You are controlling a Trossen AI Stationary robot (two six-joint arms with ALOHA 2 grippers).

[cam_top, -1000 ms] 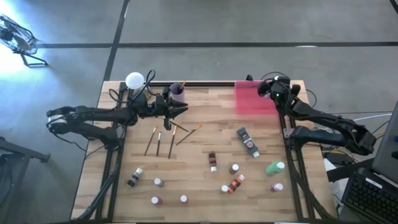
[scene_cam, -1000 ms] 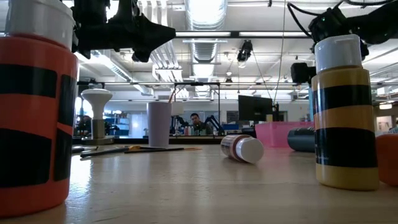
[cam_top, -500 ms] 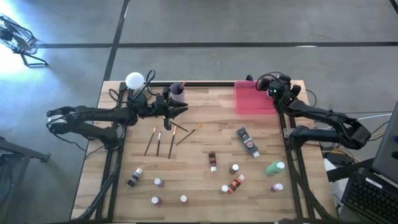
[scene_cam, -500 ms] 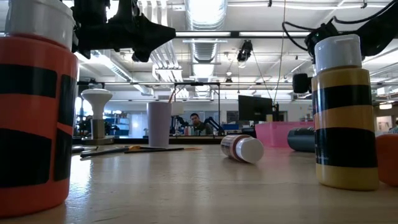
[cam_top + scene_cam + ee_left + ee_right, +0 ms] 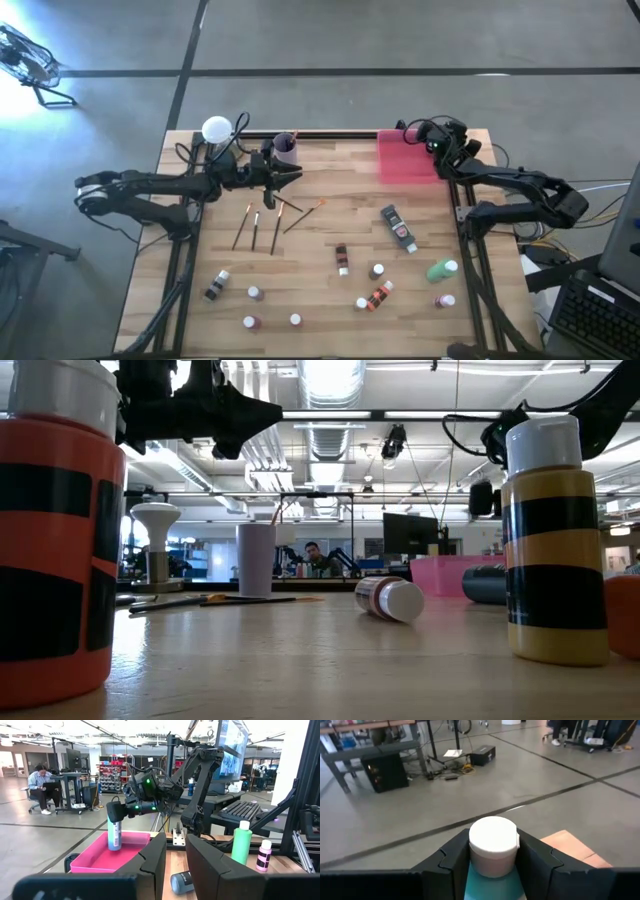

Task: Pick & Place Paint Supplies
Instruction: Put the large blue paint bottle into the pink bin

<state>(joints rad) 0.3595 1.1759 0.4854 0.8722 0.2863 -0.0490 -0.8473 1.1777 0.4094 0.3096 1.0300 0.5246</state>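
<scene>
Right wrist view, item one: my right gripper (image 5: 492, 857) is clamped on a white-capped blue paint bottle (image 5: 493, 845), cap up, a finger (image 5: 454, 857) on each side of its neck. The left wrist view shows the same bottle (image 5: 114, 831) hanging upright over the pink tray (image 5: 111, 860); whether its base touches the tray floor I cannot tell. High view places this gripper (image 5: 437, 146) at the tray's far right corner.

Item two: my left gripper (image 5: 290, 177) hovers by the lilac cup (image 5: 284, 148), above the brushes (image 5: 255, 223) lying on the table (image 5: 320, 230). Its fingers (image 5: 150, 862) stand a narrow gap apart, and I see nothing between them.

Item three, stock not yet placed (near half of the table): a dark tube (image 5: 398, 226), a green bottle (image 5: 441, 269), a striped bottle (image 5: 378, 295) and several small white-capped bottles, some standing, some on their sides.

Step in hand, as I judge it: delivery of the blue bottle to the tray. Next move calls for lowering until the base sits flat, then parting the fingers and lifting straight up, so the bottle is not tipped.
</scene>
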